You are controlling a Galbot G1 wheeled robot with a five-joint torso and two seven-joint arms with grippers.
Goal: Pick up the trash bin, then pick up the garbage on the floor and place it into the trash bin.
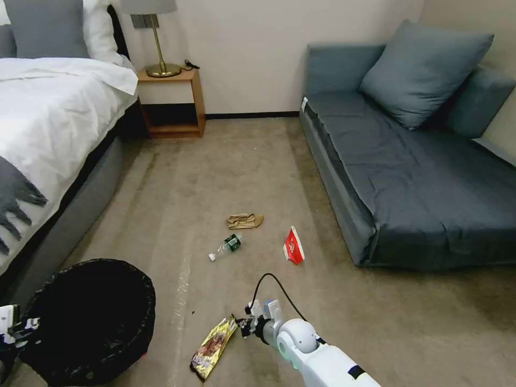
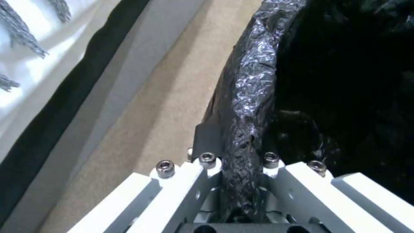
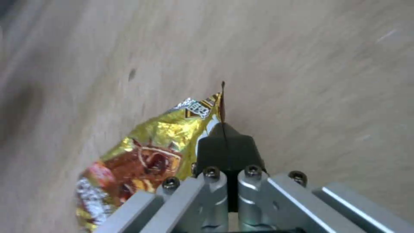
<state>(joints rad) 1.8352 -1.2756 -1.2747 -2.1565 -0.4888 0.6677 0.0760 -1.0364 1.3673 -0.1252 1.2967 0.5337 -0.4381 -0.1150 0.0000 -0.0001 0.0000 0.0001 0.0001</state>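
The trash bin (image 1: 91,317), lined with a glossy black bag, sits low at my left. My left gripper (image 1: 13,328) is shut on its left rim; in the left wrist view the crinkled rim (image 2: 250,97) runs between the closed fingers (image 2: 207,139). My right gripper (image 1: 244,324) is shut on the top edge of the yellow-brown snack wrapper (image 1: 213,348), and the right wrist view has the black pads (image 3: 224,145) pinching the wrapper (image 3: 147,155). Farther out on the carpet lie the clear bottle (image 1: 227,246), the crumpled brown paper (image 1: 244,220) and the red-white packet (image 1: 293,246).
A bed (image 1: 48,123) with white covers runs along the left, close to the bin. A wooden nightstand (image 1: 172,102) with a lamp stands at the back wall. A blue-grey sofa (image 1: 419,177) fills the right side. Open carpet (image 1: 231,161) lies between them.
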